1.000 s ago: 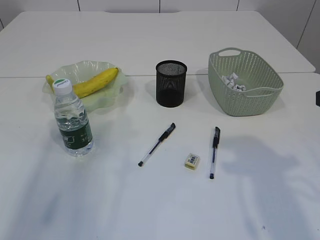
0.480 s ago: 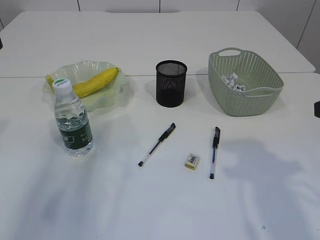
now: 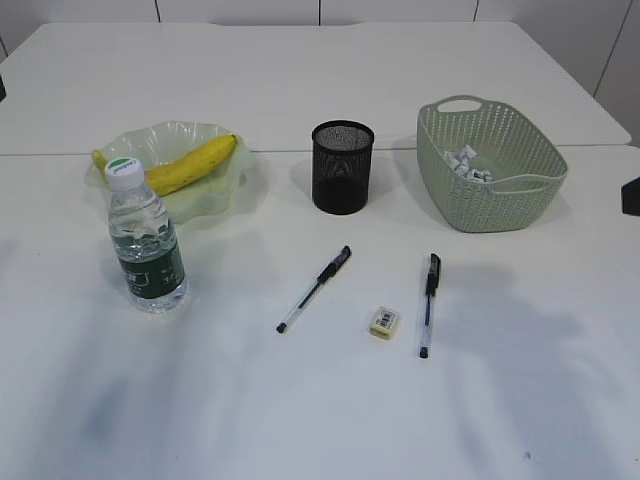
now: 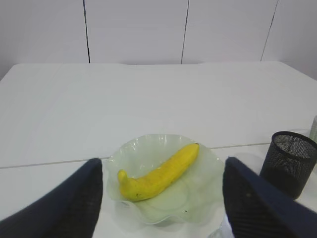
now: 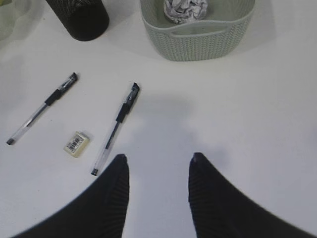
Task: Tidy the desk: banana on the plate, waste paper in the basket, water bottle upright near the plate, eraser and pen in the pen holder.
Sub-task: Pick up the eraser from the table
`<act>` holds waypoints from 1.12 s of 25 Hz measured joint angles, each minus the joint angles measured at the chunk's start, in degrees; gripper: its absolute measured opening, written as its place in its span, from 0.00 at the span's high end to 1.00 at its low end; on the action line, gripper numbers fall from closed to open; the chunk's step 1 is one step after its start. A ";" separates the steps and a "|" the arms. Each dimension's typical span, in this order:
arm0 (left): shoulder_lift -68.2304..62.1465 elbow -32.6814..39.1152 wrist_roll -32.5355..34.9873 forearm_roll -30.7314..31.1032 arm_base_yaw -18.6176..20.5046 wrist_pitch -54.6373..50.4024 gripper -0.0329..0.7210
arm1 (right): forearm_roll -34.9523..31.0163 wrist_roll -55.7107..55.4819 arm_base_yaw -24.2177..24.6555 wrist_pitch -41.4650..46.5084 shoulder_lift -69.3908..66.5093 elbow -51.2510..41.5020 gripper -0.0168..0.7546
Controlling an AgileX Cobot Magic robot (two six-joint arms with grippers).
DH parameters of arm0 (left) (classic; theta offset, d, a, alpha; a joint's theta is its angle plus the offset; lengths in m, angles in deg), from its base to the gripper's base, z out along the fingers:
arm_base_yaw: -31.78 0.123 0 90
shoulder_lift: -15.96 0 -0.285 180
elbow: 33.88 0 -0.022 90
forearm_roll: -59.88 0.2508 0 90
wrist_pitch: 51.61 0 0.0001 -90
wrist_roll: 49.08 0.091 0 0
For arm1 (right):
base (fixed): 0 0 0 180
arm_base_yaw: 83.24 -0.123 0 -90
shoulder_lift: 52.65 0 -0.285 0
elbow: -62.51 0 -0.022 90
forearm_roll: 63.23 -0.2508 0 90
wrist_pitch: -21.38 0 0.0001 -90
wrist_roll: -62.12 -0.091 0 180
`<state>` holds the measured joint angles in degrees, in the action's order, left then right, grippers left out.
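We take this for an office or plain test room set up as a desk: broad white tables pushed edge to edge fill the frame, and flat white wall panels with thin dark seams run along the top. At centre we see desk goods, a black wire-mesh cylindrical pen cup and two clear-barrelled black-capped pens lying loose.

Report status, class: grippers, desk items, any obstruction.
Left gripper and right gripper open, empty. Banana plated, paper in basket; eraser and both pens on the table. Nothing in the way.
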<state>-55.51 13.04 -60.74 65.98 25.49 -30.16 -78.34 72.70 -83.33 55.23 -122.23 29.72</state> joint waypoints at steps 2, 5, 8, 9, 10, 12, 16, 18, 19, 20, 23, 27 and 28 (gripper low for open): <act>0.00 0.00 0.00 0.00 0.00 -0.44 0.24 | -1.19 0.00 -0.20 2.66 0.00 2.28 0.59; 0.00 0.00 -0.04 0.00 0.00 -1.65 0.24 | -2.12 0.00 -0.20 6.74 -0.21 5.64 0.59; 0.00 0.00 -0.04 0.00 0.00 -3.25 0.24 | -2.61 0.00 -0.20 10.16 -1.19 7.51 0.59; 0.00 0.00 -0.04 0.00 0.00 -3.90 0.24 | -2.62 0.00 -0.20 11.01 -1.41 7.81 0.59; 0.00 0.00 -0.13 0.00 0.00 -4.29 0.24 | -2.70 0.00 -0.20 11.74 -1.67 8.06 0.59; 0.00 0.00 -0.13 0.00 0.00 -4.65 0.24 | -2.70 -0.10 -0.20 13.20 -2.20 8.34 0.59; 0.00 0.00 -0.13 0.00 0.00 -5.01 0.24 | -2.70 -0.10 -0.20 16.23 -3.27 8.53 0.59; 0.00 0.00 -0.13 0.00 0.00 -5.16 0.24 | -3.05 -0.10 -0.20 17.42 -3.64 8.53 0.59; 0.00 0.00 -0.13 0.00 0.00 -5.30 0.24 | -3.40 -0.10 -0.20 17.80 -3.64 8.53 0.59; 0.00 0.00 -0.13 0.00 0.00 -5.30 0.24 | -3.61 -0.21 -0.20 18.20 -3.64 8.53 0.59; 0.00 0.00 -0.13 0.00 0.00 -5.42 0.24 | -3.83 -0.21 -0.20 19.67 -3.73 10.00 0.59; 0.00 0.00 -0.13 0.00 0.00 -5.53 0.24 | -3.96 -0.21 -0.20 21.31 -3.73 13.82 0.59; 0.00 0.00 -0.13 0.00 0.00 -5.53 0.24 | -3.96 -0.31 -0.20 21.45 -3.87 15.01 0.59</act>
<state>-55.51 13.04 -60.87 65.98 25.49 -35.69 -82.30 72.38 -83.53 76.68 -126.10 44.73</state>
